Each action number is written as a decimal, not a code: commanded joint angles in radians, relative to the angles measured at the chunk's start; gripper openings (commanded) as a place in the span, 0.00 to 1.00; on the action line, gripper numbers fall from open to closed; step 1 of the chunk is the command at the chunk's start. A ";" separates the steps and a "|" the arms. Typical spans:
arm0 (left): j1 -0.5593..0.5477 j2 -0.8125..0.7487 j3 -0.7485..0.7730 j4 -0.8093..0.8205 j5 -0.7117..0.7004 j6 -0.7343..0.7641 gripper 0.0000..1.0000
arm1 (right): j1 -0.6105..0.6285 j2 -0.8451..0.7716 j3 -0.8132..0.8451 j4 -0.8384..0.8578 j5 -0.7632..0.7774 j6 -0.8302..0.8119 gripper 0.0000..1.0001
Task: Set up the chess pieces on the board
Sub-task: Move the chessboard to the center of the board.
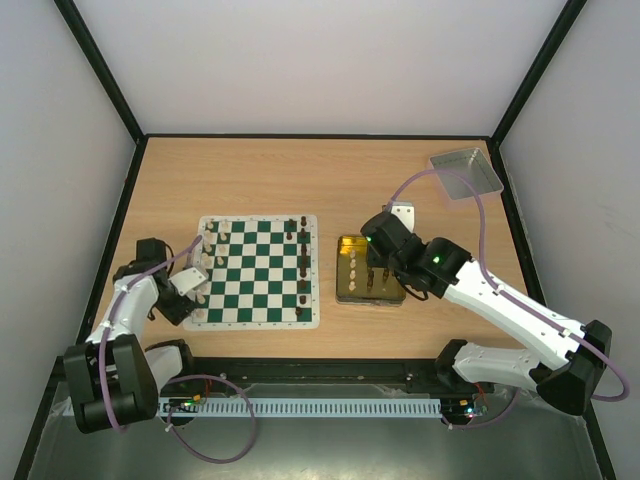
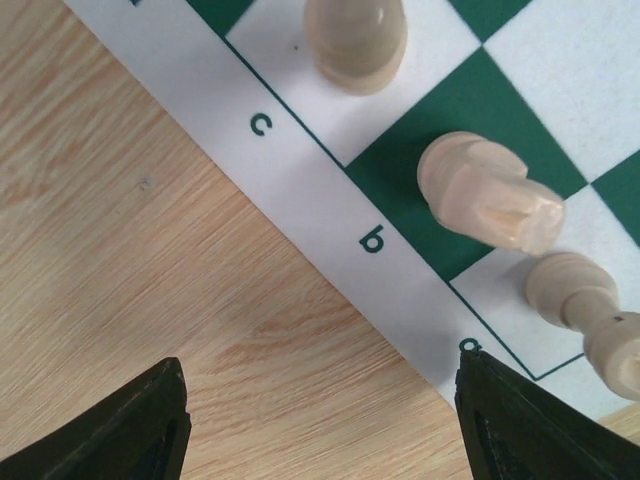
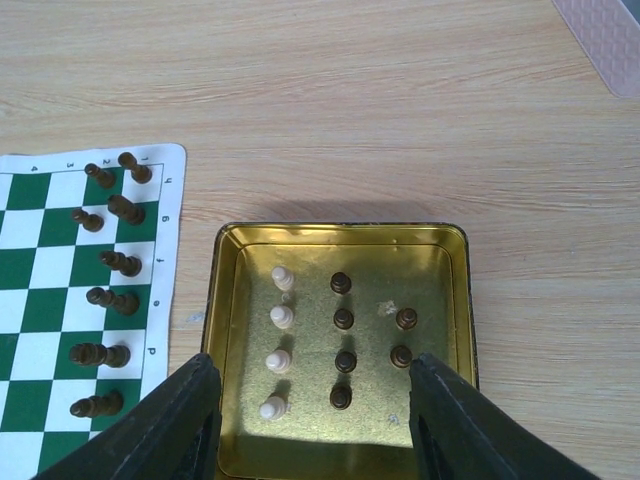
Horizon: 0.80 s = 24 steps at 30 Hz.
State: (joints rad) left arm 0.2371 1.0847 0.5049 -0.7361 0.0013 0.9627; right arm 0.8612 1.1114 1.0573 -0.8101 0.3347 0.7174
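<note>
The green and white board [image 1: 258,272] lies left of centre. Cream chess pieces [image 1: 211,247] stand along its left edge and dark brown ones [image 1: 303,262] along its right edge. My left gripper [image 1: 192,283] is open and empty, low over the bare table at the board's left border [image 2: 300,170], near three cream pieces [image 2: 490,190]. My right gripper [image 3: 312,425] is open and empty above the gold tray [image 3: 340,232]. The tray holds several cream pawns [image 3: 283,318] and several dark pawns [image 3: 343,319]. Dark pieces [image 3: 112,262] stand on the board's right-hand ranks.
A clear plastic tray [image 1: 465,172] sits at the back right; its corner shows in the right wrist view [image 3: 605,35]. The gold tray [image 1: 367,272] stands just right of the board. Black frame posts and white walls bound the table.
</note>
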 commanded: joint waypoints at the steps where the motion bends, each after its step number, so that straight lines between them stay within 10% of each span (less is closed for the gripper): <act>1: 0.006 0.005 0.056 -0.071 0.047 0.008 0.73 | -0.005 -0.020 -0.013 0.006 0.017 -0.007 0.49; 24: 0.212 -0.015 0.186 -0.097 0.068 0.093 0.70 | -0.008 0.041 -0.005 0.044 -0.086 -0.042 0.48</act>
State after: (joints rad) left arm 0.4068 1.0618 0.6250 -0.8101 0.0349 1.0405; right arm 0.8566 1.1217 1.0470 -0.7975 0.3069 0.7105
